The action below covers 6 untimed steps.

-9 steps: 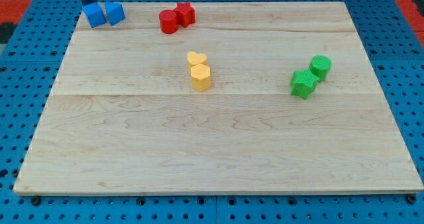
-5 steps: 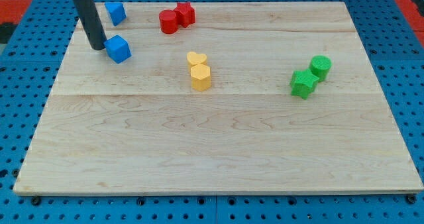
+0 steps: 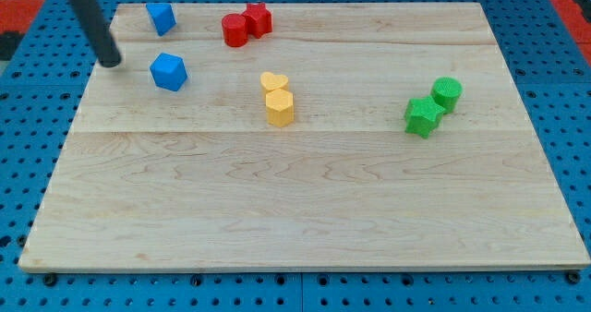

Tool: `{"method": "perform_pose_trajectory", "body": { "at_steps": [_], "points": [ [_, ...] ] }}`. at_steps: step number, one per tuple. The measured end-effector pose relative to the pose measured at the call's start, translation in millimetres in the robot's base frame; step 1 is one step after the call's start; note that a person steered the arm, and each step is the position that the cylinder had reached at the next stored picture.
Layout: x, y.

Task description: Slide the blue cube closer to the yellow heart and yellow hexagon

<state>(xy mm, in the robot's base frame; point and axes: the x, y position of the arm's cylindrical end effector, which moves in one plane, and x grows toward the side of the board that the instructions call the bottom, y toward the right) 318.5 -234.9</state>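
The blue cube (image 3: 169, 71) lies on the wooden board at the upper left, well to the left of the yellow pair. The yellow heart (image 3: 273, 81) and the yellow hexagon (image 3: 280, 107) touch each other near the board's middle, the heart above the hexagon. My tip (image 3: 112, 63) is on the board's left edge, left of the blue cube and apart from it, with a clear gap between them. A second blue block (image 3: 161, 18) sits near the top edge, above the cube.
A red cylinder (image 3: 235, 30) and a red star (image 3: 258, 18) touch at the top middle. A green star (image 3: 422, 115) and a green cylinder (image 3: 447, 93) touch at the right. The board (image 3: 305, 201) lies on a blue perforated table.
The blue cube was pushed down and right, away from the other blue block. My tip then drew back to the left, off the cube.
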Motion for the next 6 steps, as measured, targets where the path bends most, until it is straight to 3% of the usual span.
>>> {"method": "perform_pose_trajectory", "body": {
  "at_steps": [2, 3, 4, 6],
  "points": [
    [33.0, 68.5],
    [15.9, 24.9],
    [4.7, 42.6],
    [39.6, 85.5]
  ]
}}
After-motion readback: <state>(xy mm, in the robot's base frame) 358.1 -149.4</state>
